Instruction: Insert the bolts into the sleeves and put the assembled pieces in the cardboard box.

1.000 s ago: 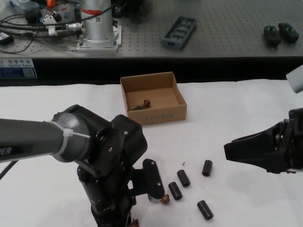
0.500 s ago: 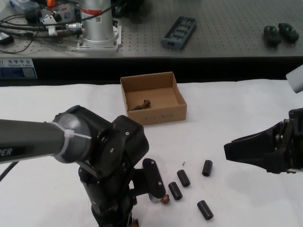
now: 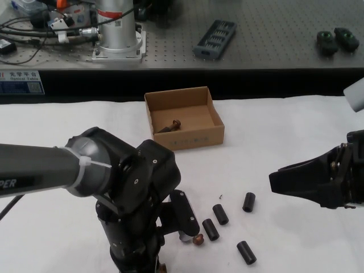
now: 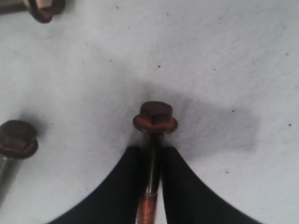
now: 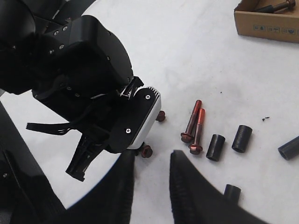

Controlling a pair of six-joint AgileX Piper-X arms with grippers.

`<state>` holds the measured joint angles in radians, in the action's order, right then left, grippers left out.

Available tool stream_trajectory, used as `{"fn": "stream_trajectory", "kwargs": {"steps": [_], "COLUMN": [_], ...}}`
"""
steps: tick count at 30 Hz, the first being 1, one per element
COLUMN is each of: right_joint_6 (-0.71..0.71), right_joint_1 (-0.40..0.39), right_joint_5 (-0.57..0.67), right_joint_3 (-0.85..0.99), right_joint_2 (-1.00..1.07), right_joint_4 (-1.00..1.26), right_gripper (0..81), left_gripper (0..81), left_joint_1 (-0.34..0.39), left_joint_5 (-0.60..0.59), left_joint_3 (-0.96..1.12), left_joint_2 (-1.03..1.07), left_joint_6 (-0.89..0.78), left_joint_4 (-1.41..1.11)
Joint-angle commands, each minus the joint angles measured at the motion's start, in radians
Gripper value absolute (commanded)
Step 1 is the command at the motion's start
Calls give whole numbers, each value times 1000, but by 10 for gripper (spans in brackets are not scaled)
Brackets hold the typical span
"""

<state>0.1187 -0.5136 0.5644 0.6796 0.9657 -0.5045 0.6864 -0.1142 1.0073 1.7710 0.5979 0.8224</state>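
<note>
The left arm (image 3: 40,165) comes in low from the left side, its wrist bent sharply over so that the left hand (image 4: 153,154) points down at the tabletop (image 3: 296,125). Its two black fingers (image 4: 107,196) are pinched together on the shank of a bolt (image 4: 155,116). The right arm (image 3: 341,176) hangs above the tabletop over on the right, its right hand (image 5: 153,161) aimed across toward the other arm, the two fingers parted a little.
</note>
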Motion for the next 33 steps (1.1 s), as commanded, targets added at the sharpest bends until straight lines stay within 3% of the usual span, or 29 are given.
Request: {"fn": "stream_trajectory", "kwargs": {"steps": [1, 3, 11, 18, 25, 33], "right_joint_6": [0, 0, 0, 0, -3, -3], "right_joint_1": [-2, -2, -2, 0, 0, -1], "right_joint_5": [13, 13, 1, -115, -227, -256], "right_joint_3": [11, 11, 8, -25, -39, -37], "right_joint_2": [0, 0, 0, 0, 53, 208], "right_joint_4": [10, 10, 10, -43, -193, -150], "right_gripper": [211, 211, 211, 211, 211, 211], "left_gripper": [62, 8, 6, 6, 6, 6], "left_joint_1": [3, 3, 3, 3, -2, -59], "left_joint_5": [-41, -65, -145, -394, -411, -323], "left_joint_3": [-7, -7, 3, 10, 10, 10], "left_joint_2": [8, -1, -42, -173, -350, -547], "left_joint_6": [-41, -46, -78, -400, -760, -885], "left_joint_4": [21, 1, -16, -273, -632, -756]}}
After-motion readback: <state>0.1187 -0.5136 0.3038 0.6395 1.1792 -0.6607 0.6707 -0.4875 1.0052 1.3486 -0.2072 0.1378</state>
